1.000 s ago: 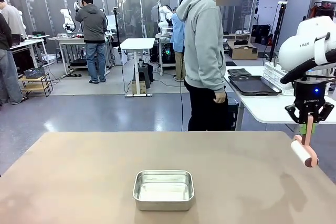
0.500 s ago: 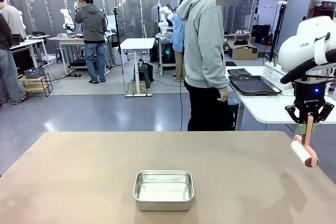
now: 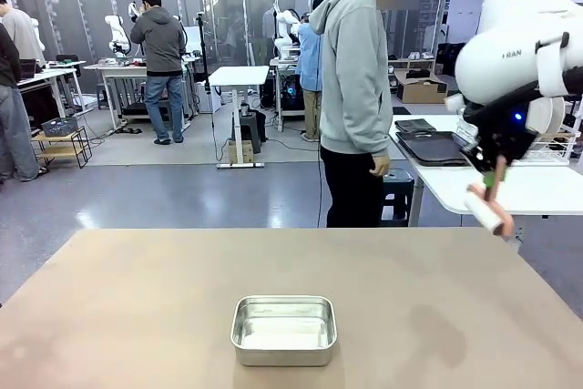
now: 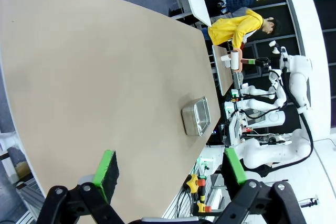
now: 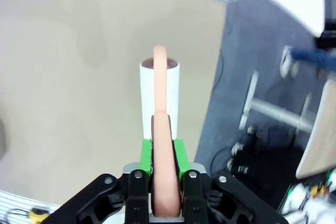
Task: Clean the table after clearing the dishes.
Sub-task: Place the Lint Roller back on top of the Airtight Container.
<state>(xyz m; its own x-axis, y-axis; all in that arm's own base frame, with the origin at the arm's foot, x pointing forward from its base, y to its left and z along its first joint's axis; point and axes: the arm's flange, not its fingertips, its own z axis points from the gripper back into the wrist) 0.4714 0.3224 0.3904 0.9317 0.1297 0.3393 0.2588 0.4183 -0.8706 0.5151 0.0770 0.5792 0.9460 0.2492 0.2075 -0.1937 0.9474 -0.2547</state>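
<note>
The tan-brown table (image 3: 137, 298) stretches across the front view, and I see it again in the left wrist view (image 4: 94, 66). My right gripper (image 3: 496, 168) hangs above the table's far right corner, shut on the pink handle of a lint roller (image 3: 485, 208) whose white roll is tilted and off the surface. The right wrist view shows the roller (image 5: 160, 95) standing out from my gripper (image 5: 163, 153) over the table's edge. My left gripper (image 4: 170, 169) is open and holds nothing, high over the table. The dishes are in the wire rack on the right side table, partly hidden behind my right arm.
A small steel pan (image 3: 284, 330) sits near the table's front middle. A person in a grey hoodie (image 3: 355, 88) stands beyond the far edge. A white side table (image 3: 474, 184) at the right carries dark trays (image 3: 437, 148) and a wire rack.
My right arm has swung up and to the left with the roller, from beside the table's right edge to above its far right corner. The roller now tilts.
</note>
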